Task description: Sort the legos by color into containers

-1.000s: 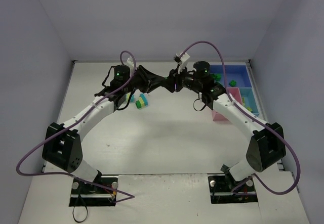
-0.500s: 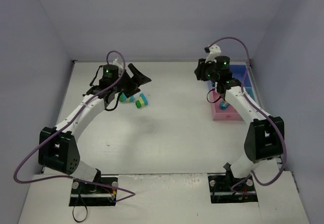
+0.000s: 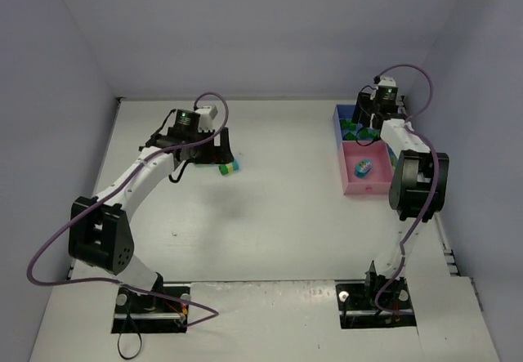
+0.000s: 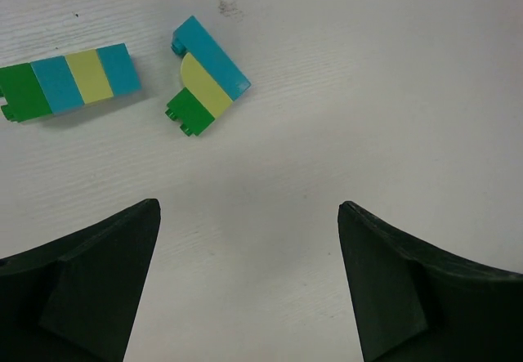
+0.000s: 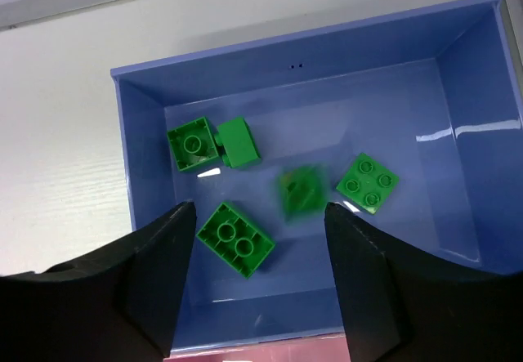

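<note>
- Both arms reach away from their bases at the near edge of the table: the left arm bends towards the far left, and the right arm stretches up the right side.
- The pink tray sits on the right of the table. One small cyan piece lies in it; its details are too small to make out.
- About level with it on the left, the left gripper hangs over bare table. Its fingers are spread wide and there is nothing between them.
- Just beyond those fingertips, in the wrist view, lies a bent stack. It is made of a cyan brick, a yellow-green one and a dark green one, and it is set at a slant.
- To the left of the bent stack, and apart from it, a four-brick row lies flat on the table. Its colours run dark green, cyan, yellow-green, cyan.
- Farthest away, at the far right, the blue tray adjoins the far end of the pink tray.
- The right gripper hovers above the blue tray with its jaws parted and gripping nothing.
- Four green bricks lie on the floor of the blue tray: two touching at the left, one near the front and one to the right.
- A fifth, blurred green brick shows between the fingers without touching either. Whether it is resting on the tray floor cannot be told.
</note>
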